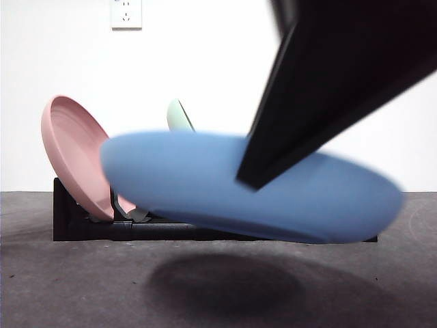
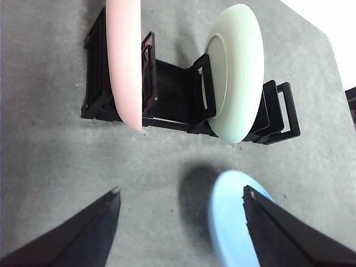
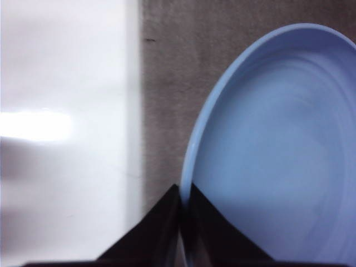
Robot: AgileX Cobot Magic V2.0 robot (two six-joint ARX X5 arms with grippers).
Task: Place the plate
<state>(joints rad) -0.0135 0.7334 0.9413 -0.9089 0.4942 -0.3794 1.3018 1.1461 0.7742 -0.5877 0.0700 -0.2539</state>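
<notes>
The right gripper (image 3: 182, 222) is clamped on the rim of the blue plate (image 1: 252, 188), which hangs in the air in front of the black rack (image 2: 178, 94) holding a pink plate (image 2: 125, 61) and a green plate (image 2: 236, 69), so slotting it in remains, while the left gripper (image 2: 181, 203) waits wide open and empty.

The front view sits low at tabletop (image 1: 68, 287) height, facing the wall. The left wrist view looks down from above on the rack (image 2: 178, 97). The right wrist view is very close; all share the blue plate (image 1: 252, 188).
</notes>
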